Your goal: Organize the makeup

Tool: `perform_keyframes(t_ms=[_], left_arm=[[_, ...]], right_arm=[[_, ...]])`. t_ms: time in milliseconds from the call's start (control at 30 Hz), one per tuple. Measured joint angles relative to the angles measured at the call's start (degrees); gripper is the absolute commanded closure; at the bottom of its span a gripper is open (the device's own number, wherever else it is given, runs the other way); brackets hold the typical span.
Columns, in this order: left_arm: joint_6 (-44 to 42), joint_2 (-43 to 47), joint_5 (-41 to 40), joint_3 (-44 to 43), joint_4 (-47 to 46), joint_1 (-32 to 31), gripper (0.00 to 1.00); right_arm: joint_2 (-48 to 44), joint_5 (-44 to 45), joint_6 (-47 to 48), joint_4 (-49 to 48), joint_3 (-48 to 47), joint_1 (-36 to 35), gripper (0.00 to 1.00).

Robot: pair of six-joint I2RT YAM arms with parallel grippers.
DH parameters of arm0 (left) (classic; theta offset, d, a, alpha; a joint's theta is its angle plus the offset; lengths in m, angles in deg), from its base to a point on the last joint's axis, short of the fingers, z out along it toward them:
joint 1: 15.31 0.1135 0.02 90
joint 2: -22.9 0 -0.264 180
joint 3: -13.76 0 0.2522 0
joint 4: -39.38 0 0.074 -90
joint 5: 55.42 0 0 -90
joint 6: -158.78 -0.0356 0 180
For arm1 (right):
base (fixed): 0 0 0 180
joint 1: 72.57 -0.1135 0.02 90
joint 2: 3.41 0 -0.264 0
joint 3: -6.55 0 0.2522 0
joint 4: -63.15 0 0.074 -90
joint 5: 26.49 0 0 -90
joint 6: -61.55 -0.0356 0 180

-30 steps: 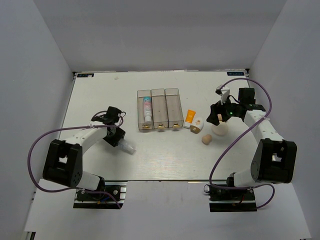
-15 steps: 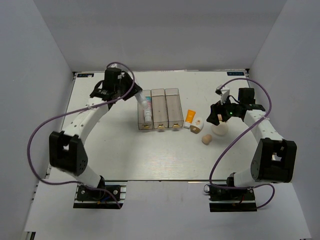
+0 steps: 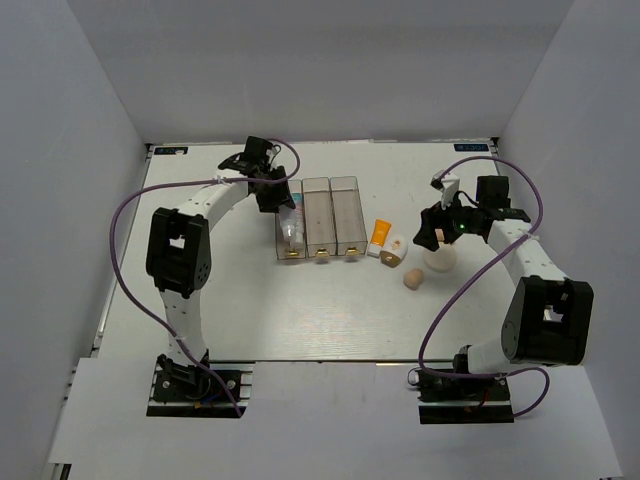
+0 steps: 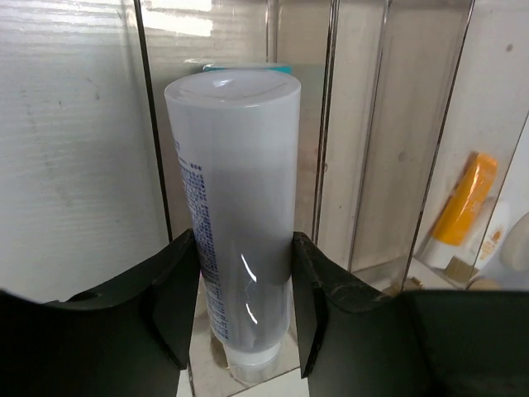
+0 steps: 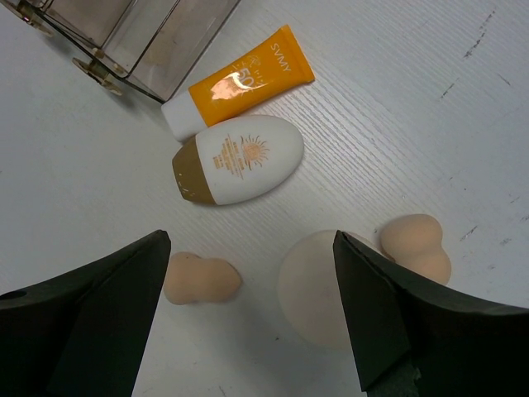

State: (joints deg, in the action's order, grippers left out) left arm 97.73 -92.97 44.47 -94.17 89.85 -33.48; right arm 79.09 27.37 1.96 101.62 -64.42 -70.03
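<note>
Swinging over from the near side, the left gripper (image 4: 248,291) clamps the white tube (image 4: 235,190) at the tray's (image 4: 374,165) left compartment; the right gripper (image 5: 248,308) gapes.

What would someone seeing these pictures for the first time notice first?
The left gripper holds a white tube in the left compartment of the clear tray, at the far middle of the table. Right of the tray lie an orange tube and a white bottle, and the open right gripper hangs above two beige sponges and a round puff.
</note>
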Motion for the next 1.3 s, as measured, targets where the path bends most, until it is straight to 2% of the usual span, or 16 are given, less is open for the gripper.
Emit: perform_keyframes(t_ms=[100, 133, 300, 467, 567, 700, 900, 967, 1100, 1300], left_arm=[[-1.25, -0.02, 0.0, -0.72, 1.53, -0.04, 0.4], [-1.57, -0.02, 0.0, -0.92, 1.68, -0.07, 0.32], [-1.97, 0.48, 0.11, -1.05, 1.77, -0.04, 0.15], [-1.51, 2.6, 0.39, -1.03, 1.05, -0.07, 0.15], [-0.83, 6.6, 1.49, 0.24, -1.18, -0.07, 0.2], [0.52, 17.2, 4.48, 8.28, -7.1, -0.07, 0.27], [3.39, 31.12, 7.52, 22.73, -14.4, -0.55, 0.23], [4.28, 33.59, 7.78, 26.82, -14.95, -0.72, 0.23], [6.05, 36.0, 8.0, 33.07, -15.78, -1.09, 0.23], [7.72, 39.58, 7.69, 36.39, -15.8, -1.09, 0.22]], right_arm=[[0.0, 0.02, -0.04, 0.0, 0.0, 0.0, 0.11], [0.0, 0.02, -0.02, 0.0, 0.0, 0.0, 0.11], [0.5, 0.13, -0.11, 0.07, 0.0, 0.0, 0.12], [2.1, 1.62, -1.92, 0.2, -0.02, -0.09, 0.17], [3.45, 4.87, -4.13, 0.39, -0.11, -0.11, 0.21], [4.35, 11.08, -7.08, 0.57, -0.31, -0.04, 0.22], [4.22, 20.96, -9.07, 0.79, -0.28, -0.04, 0.21], [4.22, 23.52, -9.27, 0.94, -0.28, -0.04, 0.22], [4.22, 27.1, -9.81, 0.96, -0.28, 0.02, 0.32], [5.64, 28.98, -10.29, 0.79, 0.66, 0.57, 0.38]])
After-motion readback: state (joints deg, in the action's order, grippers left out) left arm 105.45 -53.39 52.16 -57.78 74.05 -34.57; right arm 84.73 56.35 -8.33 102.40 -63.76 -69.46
